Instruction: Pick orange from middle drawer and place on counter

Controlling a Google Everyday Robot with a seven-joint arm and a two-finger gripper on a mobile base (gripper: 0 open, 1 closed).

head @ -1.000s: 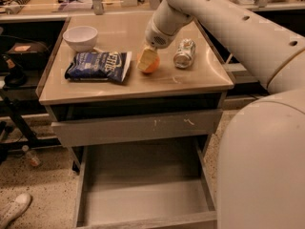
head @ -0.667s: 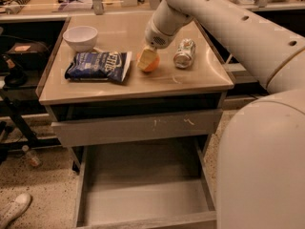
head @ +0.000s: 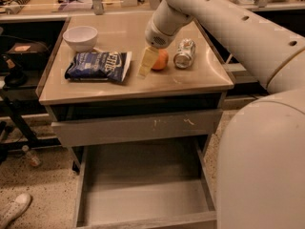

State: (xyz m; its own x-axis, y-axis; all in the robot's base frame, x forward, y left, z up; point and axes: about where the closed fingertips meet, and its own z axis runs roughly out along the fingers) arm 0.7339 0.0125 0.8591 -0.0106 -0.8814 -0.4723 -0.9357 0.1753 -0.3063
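Change: since a second ago, more of the orange (head: 162,60) is exposed at the right of the gripper (head: 149,61).
Gripper: held low over the counter (head: 190,78), near its middle; whether it is clenched or released cannot be told.
Room: a bare strip of counter is left between gripper and front rim; the middle drawer (head: 143,200) is pulled out below.
Writing: white letters are printed on the blue chip bag (head: 99,66) left of the gripper, but cannot be read.
Orange: set on the counter, against the gripper's right side, with the crushed can (head: 184,53) just beyond.
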